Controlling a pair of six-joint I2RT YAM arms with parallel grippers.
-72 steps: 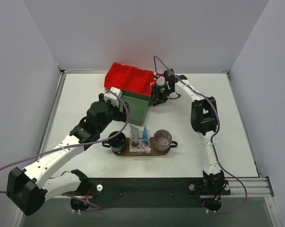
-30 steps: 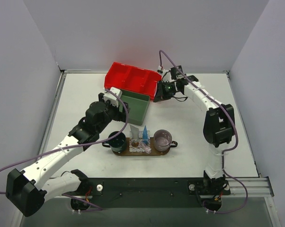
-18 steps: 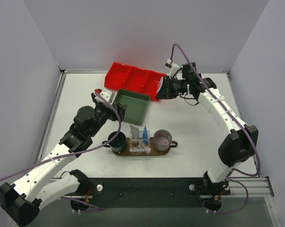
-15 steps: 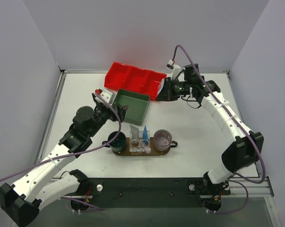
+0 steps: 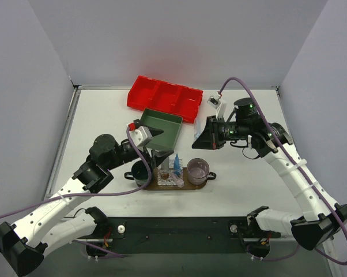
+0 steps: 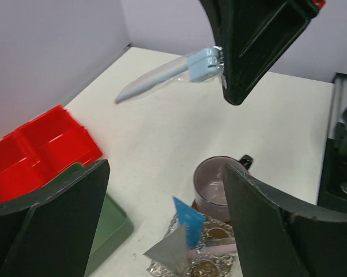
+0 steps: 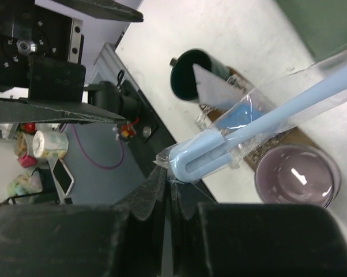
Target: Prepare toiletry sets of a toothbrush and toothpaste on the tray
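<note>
White table (image 5: 98,109) fills mid of top view, matte, plain. Pale lilac-grey walls box it on 3 sides: back wall (image 5: 179,34) at 12 o'clock, left wall (image 5: 23,104) at 9, right wall (image 5: 329,86) at 3. Metal rail (image 5: 315,222) runs along near edge, w/ black strip (image 5: 179,231) at 6. Light soft & even, shadows faint. Right wrist view: past table edge, lower grey-blue floor (image 7: 98,184) w/ printed cup (image 7: 46,144) & phone (image 7: 63,180) at approx 8 o'clock.

Top camera looks down from behind; all three views share the tray (image 5: 184,184).
</note>
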